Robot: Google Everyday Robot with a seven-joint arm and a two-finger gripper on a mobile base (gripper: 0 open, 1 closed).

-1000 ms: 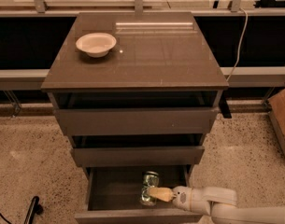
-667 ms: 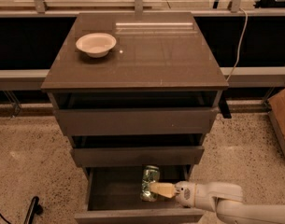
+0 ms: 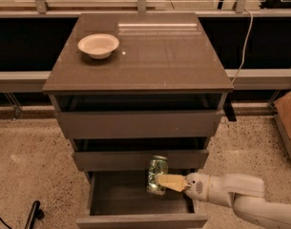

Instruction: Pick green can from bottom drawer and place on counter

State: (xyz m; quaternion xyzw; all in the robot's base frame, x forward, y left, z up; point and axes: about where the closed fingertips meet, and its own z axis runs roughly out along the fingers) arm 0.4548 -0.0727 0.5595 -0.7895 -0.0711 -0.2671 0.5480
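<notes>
The green can (image 3: 157, 171) is upright, lifted over the open bottom drawer (image 3: 140, 221), its silver top level with the front of the middle drawer. My gripper (image 3: 167, 181) reaches in from the right on a white arm (image 3: 235, 197); its yellowish fingers (image 3: 171, 181) are shut on the can's lower side. The counter (image 3: 154, 56) is the glossy brown top of the cabinet, above and behind the can.
A white bowl (image 3: 98, 45) sits at the counter's back left. The two wider drawers (image 3: 139, 123) above are partly pulled out. A cardboard box (image 3: 287, 123) stands at the right edge. A cable (image 3: 244, 37) hangs behind the cabinet's right side.
The can has risen from the bottom drawer's floor to the height of the middle drawer front, held by my gripper. The arm has risen with it.
</notes>
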